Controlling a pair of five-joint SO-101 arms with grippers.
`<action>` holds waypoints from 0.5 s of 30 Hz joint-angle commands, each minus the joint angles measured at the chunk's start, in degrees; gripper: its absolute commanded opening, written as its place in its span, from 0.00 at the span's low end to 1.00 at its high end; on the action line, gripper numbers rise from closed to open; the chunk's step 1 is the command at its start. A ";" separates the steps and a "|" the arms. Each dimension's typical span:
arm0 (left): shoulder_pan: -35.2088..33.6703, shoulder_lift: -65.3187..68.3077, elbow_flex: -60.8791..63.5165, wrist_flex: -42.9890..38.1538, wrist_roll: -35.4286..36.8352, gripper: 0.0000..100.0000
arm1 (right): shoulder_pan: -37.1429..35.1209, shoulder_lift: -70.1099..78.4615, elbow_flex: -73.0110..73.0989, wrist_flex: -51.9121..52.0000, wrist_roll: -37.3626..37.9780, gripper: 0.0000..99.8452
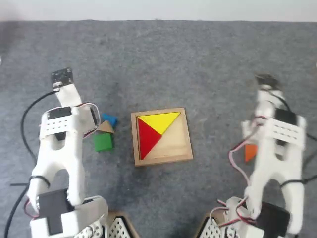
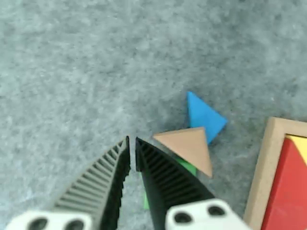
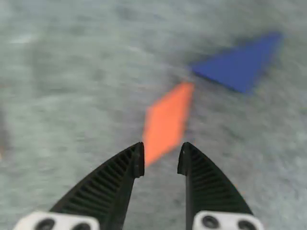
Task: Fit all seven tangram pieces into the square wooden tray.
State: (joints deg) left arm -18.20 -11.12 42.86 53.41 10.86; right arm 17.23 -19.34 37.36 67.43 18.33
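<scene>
Left gripper, green piece — half hidden

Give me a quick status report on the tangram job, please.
Left gripper shut, empty, beside tan triangle. Right gripper open at orange piece. Tray holds red triangle, yellow triangle; nothing blocking.

Just ahead of the left gripper, whose ribbed fingers are black, lie a tan triangle, a sky-blue triangle and a bright green piece on mottled grey cloth. Farther from that gripper, past these, the pale wooden tray holds a yellow triangle and a red triangle. Right in front of the black right gripper is an orange parallelogram, with a dark blue triangle beyond it.
</scene>
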 commanded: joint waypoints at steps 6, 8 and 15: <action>5.10 -0.26 1.45 -3.08 0.70 0.02 | 3.12 3.30 3.52 -8.92 4.92 0.14; 5.71 -0.26 1.71 -3.43 0.62 0.02 | 0.57 3.03 3.52 -10.07 2.46 0.14; 5.63 -0.26 2.77 -5.45 -1.85 0.02 | -6.46 2.24 6.42 -11.82 -1.85 0.26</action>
State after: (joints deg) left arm -13.10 -11.12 45.67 49.27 10.15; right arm 13.01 -16.18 42.64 57.14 18.77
